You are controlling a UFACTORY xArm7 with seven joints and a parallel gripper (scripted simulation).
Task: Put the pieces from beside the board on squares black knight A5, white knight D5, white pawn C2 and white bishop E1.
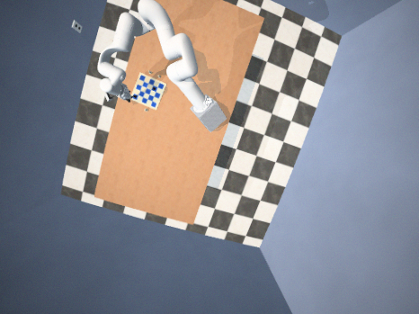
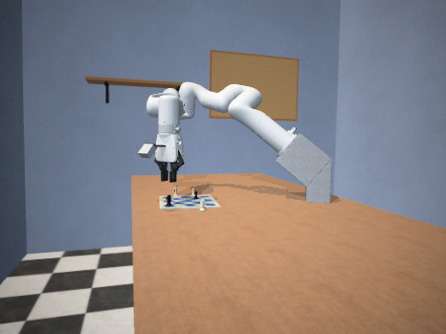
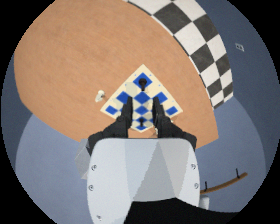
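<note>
The blue-and-white chessboard [image 2: 189, 202] lies on the wooden table near its far left corner. My gripper [image 2: 168, 177] hangs a little above the board's left edge, open and empty. A black piece [image 2: 168, 200] stands upright on the board right below the fingers, apart from them. In the wrist view it shows just beyond the fingertips. A second black piece [image 2: 194, 193] stands further in on the board. A white piece [image 2: 202, 206] stands beside the board's near edge, and another white piece [image 2: 175, 190] stands beyond its far edge. The shapes are too small to tell apart.
The arm's grey base block [image 2: 308, 169] stands at the table's back right. A wall shelf [image 2: 131, 81] and a cork board [image 2: 254, 85] are on the back wall. The table edge runs just left of the board.
</note>
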